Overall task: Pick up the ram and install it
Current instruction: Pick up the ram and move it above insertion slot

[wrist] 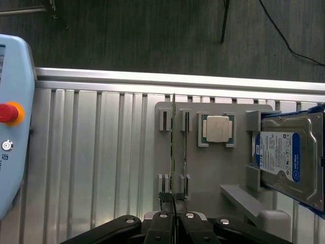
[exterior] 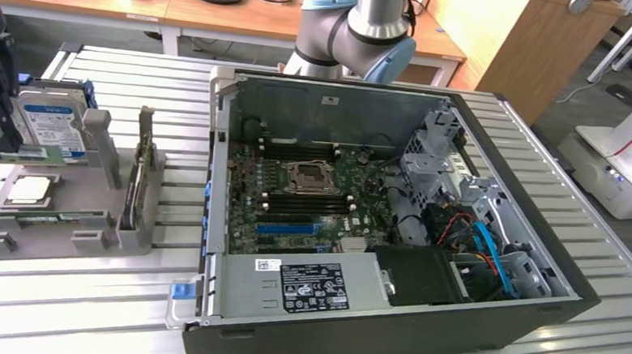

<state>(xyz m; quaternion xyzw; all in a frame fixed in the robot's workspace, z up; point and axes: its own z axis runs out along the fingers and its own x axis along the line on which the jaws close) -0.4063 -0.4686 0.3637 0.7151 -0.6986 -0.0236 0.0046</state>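
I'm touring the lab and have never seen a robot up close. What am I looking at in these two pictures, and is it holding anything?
The machine is a single robot arm by a slatted metal table. One picture comes from a camera standing off the arm. It shows an open computer case with its circuit board bare. The other comes from a camera on the arm's wrist, looking down past the gripper. Below lies a grey holder carrying a hard drive and a square processor chip. The gripper is shut on the ram, a thin memory stick seen edge-on.
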